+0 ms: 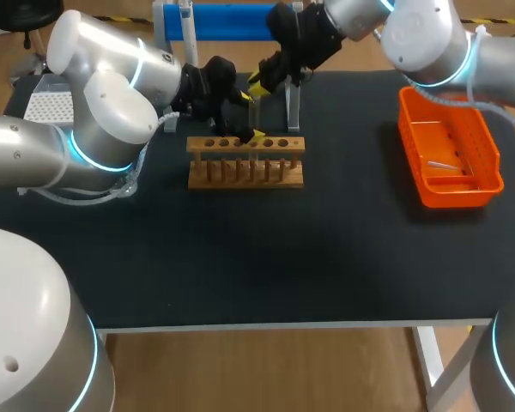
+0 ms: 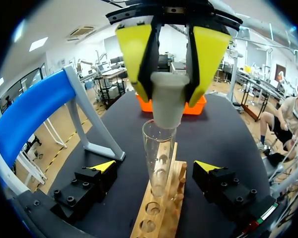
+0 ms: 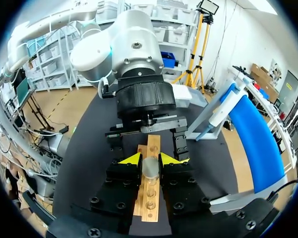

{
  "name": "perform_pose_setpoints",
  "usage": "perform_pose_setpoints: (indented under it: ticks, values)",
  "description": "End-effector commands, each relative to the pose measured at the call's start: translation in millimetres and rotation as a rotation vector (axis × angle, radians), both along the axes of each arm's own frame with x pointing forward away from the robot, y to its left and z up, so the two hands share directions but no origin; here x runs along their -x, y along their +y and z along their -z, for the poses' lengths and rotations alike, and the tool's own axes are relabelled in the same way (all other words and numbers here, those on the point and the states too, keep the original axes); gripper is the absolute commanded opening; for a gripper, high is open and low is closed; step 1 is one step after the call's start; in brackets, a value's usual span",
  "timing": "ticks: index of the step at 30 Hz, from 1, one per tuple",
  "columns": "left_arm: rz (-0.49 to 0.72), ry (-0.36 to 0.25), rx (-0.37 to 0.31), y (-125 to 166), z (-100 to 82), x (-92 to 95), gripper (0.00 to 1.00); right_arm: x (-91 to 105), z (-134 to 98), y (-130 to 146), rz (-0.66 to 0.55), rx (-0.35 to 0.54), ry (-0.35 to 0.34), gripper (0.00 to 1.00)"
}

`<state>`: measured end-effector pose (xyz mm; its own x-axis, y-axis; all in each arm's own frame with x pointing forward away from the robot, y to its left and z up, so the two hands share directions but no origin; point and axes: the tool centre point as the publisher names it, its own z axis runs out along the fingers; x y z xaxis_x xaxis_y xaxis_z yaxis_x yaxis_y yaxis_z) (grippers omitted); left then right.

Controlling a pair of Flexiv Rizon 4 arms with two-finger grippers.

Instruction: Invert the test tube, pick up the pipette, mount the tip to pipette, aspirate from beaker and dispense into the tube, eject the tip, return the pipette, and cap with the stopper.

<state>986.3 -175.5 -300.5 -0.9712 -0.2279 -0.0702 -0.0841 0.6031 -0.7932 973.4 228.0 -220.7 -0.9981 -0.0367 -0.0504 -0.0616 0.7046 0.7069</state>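
Right tool point(image 3: 150, 159) pinching stopper point(image 2: 166, 101) at tube point(image 2: 158, 158) mouth, tube base hidden in rack point(image 2: 161, 220), left tool point(image 2: 156, 166) spread

A laboratory bench rigged for robot work: the black table point(image 1: 326, 257) carries a wooden test-tube rack point(image 1: 283, 144) with a glass test tube point(image 2: 158, 148) standing between the spread fingers of the left gripper point(image 2: 155, 166), an orange tray point(image 1: 459, 196) ahead of it, a blue-topped stand point(image 2: 35, 114) to one side

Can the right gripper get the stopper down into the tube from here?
Probably yes: the right gripper holds the stopper right over the open tube, and the left gripper stands open, fingers either side of the rack.
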Motion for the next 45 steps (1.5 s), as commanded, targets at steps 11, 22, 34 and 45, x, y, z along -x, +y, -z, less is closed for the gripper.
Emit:
perform_pose_setpoints:
  ticks: [11, 22, 34, 45]
  values:
    - [0.000, 0.001, -0.001, -0.2, -0.1, 0.0, 1.00, 0.7, 9.2, 0.8, -0.001, 0.014, 0.009, 0.00]
    - [0.000, 0.001, -0.001, -0.2, -0.1, 0.0, 1.00, -2.8, -3.9, 0.9, 0.005, -0.009, -0.014, 0.00]
    - [0.000, 0.001, -0.001, -0.2, -0.1, 0.0, 1.00, -3.5, -4.4, 3.0, 0.003, -0.010, -0.020, 0.00]
    - [0.000, 0.001, -0.001, -0.2, -0.1, 0.0, 1.00, -4.1, 0.4, 3.6, 0.003, 0.000, -0.018, 0.00]
